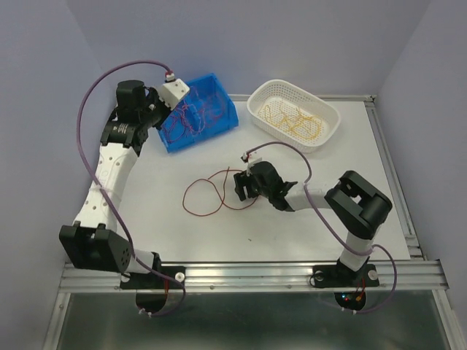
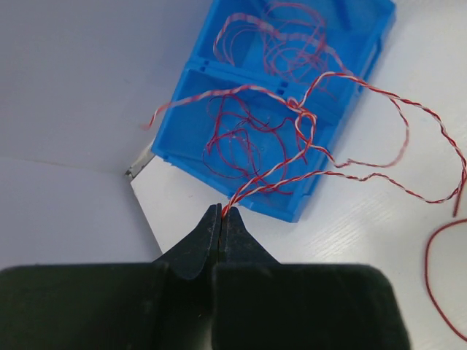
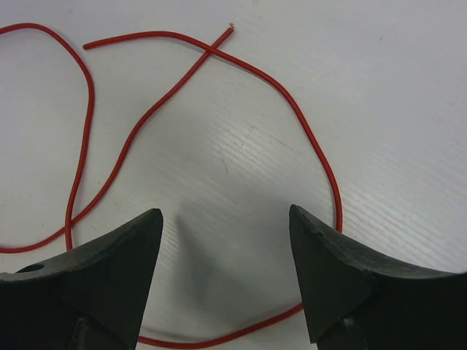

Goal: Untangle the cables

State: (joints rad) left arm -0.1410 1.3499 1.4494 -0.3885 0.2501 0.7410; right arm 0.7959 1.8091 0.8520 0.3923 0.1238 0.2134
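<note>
Wires lay in three places: a red tangle [image 2: 303, 117] spilling over the blue bin [image 2: 191, 157], yellow ones [image 1: 295, 120] in the white basket [image 1: 287, 138], and one loose red wire [image 3: 211, 51] looped on the table [image 1: 219, 240].

The left gripper [image 2: 221, 213] was pinched tight on a few twisted red-and-white strands that ran back into the knot over the bin. The right gripper [image 3: 226, 219] hung empty, jaws wide apart, just over the loose wire, touching nothing.

I reckoned the left side was the worry. A straight pull on those strands could cinch the knot tighter, drag the whole clump out at once, or tip the bin. Wire that thin might also slip from the pinch. On the right, the wire lay flat against the table, so closing fingers could easily miss it and scrape the surface.
</note>
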